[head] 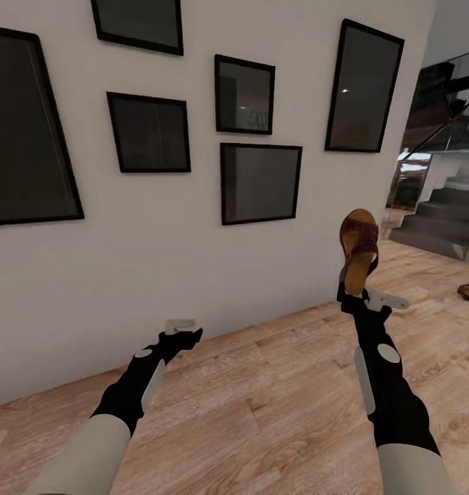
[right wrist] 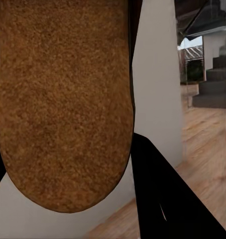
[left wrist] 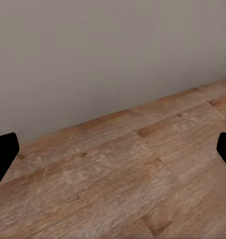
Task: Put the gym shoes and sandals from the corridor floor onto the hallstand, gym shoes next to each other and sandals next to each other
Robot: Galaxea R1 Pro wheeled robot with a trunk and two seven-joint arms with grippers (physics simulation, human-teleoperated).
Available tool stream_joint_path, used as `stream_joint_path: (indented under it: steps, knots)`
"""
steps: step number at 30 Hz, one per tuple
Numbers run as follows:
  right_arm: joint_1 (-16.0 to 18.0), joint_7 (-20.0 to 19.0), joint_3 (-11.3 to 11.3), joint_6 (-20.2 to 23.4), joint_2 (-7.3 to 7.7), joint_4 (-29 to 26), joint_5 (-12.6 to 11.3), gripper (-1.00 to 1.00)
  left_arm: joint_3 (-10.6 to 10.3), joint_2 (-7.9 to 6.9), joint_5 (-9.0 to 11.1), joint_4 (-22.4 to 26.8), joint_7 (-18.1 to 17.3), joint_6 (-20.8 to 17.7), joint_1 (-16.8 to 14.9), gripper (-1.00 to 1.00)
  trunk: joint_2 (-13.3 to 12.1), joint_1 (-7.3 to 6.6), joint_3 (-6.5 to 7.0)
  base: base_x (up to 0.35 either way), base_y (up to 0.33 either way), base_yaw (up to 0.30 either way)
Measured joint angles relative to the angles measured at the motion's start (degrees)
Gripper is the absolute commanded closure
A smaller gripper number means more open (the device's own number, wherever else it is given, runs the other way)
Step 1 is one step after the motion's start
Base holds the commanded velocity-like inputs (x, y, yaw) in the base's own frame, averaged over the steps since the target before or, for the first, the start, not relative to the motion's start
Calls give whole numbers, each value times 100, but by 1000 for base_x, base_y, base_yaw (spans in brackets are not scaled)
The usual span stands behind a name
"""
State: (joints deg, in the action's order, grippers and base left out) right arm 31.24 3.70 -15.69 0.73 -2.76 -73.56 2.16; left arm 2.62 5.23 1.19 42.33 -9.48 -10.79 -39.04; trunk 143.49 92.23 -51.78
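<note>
Framed pictures (head: 260,182) line the wall; right gripper (head: 353,294) clamps a sandal (head: 359,251), left gripper (head: 183,333) gapes empty.

Far small brown thing (head: 466,291) (a second sandal, perhaps) too small to tell

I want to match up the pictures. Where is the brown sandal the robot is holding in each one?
Head view: the held sandal stands upright above the right gripper, right of middle, in front of the white wall.
Left wrist view: not in this picture; just wall and wooden floor.
Right wrist view: its tan sole is very close, covering the left part.
Shared landmark: the staircase.
</note>
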Motion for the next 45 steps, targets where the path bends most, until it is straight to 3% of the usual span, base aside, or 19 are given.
stream_joint_path:
  steps: [16, 45]
  knots:
    - [0, 0, 0, 0, 0, 0, 0, 100, 0, 1, 0, 0, 0, 0, -1, -100, 0, -4, 0, 238, 0, -287]
    - [2, -1, 0, 0, -1, 2, 22, 100, 0, 7, -7, 2, 0, 7, 2, -100, 0, -3, -8, 287, -198, -10]
